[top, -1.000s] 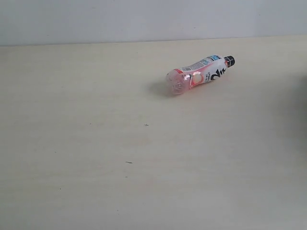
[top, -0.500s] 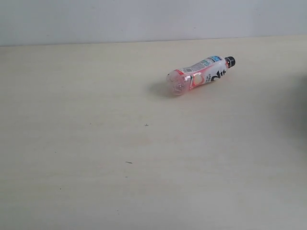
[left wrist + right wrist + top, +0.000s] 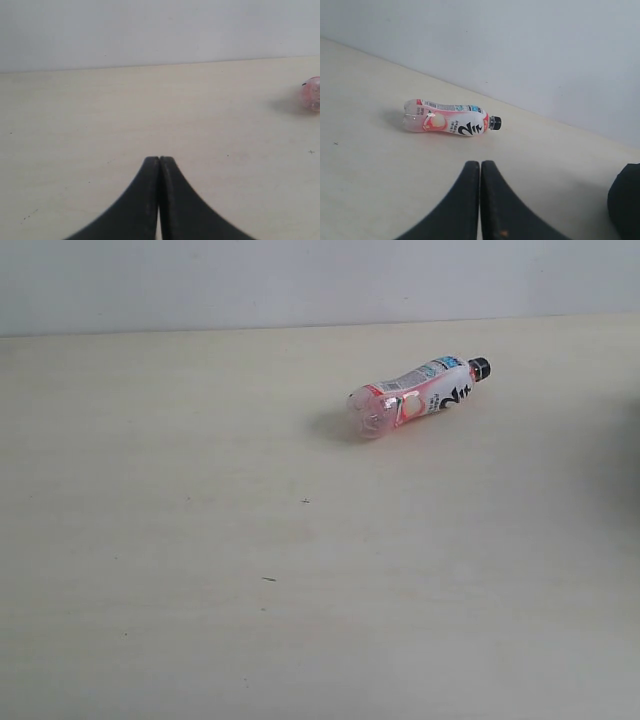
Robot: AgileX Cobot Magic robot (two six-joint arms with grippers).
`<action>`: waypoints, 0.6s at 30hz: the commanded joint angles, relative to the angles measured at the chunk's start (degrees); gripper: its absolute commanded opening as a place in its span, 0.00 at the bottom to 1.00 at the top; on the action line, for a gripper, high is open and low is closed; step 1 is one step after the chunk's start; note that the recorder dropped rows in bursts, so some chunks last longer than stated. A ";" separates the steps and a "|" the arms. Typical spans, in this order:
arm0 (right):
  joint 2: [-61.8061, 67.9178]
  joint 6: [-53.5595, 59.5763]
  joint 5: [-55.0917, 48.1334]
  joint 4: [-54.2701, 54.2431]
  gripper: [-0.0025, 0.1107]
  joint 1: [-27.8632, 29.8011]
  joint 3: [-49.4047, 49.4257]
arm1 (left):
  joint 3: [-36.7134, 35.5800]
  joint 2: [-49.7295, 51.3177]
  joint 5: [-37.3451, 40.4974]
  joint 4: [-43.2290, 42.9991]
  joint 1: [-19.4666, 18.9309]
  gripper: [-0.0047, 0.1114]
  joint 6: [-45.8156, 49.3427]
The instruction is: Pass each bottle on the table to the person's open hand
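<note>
You have one bottle in view: a clear pink-labelled bottle (image 3: 418, 397) lying on its side on the table (image 3: 200, 590). It sits toward the far edge that runs along the wall (image 3: 300, 280), right of the middle, with its black cap (image 3: 479, 368) aimed at the far right corner and its base turned toward the middle. Lying flat, it shows its long side to the right wrist camera, so a grasp across the body looks more natural than one at the neck. Being round, it could roll if you nudge it before you close. Your left gripper (image 3: 159, 161) is clenched, its two black fingers pressed together with nothing between them, and it hangs over bare table well apart from the bottle, which only peeks in at the rim of that camera's picture. Your right gripper (image 3: 480, 164) is clenched and empty too, pointed roughly at the bottle but short of it, so it looks the better placed arm for the pickup. It would need its fingers spread first. The person's open hand is not in view in any camera, and a dark shape (image 3: 625, 200) at the rim of the right wrist picture is too cut off to identify. Judge the handover spot only once that hand shows.
</note>
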State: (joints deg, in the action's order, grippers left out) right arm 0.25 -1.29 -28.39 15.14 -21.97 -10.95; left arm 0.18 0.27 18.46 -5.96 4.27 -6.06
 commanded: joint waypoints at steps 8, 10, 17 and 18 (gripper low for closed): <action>-0.25 -3.51 -1.18 -0.05 0.03 -0.06 0.03 | -0.18 -0.27 -0.19 0.20 0.30 0.06 -0.26; -0.25 -3.51 -1.18 -0.05 0.03 -0.06 0.03 | -0.18 -0.27 -0.19 0.20 0.30 0.06 -0.26; -0.25 -3.51 -1.18 -0.05 0.03 -0.06 0.03 | -0.18 -0.27 -0.19 0.20 0.30 0.06 -0.26; -0.25 -3.51 -1.18 -0.05 0.03 -0.06 0.03 | -0.18 -0.27 -0.19 0.20 0.30 0.06 -0.26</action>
State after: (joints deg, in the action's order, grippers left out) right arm 0.25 -4.49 -29.63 15.14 -21.97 -10.95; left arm 0.18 0.27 18.46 -5.96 4.27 -6.06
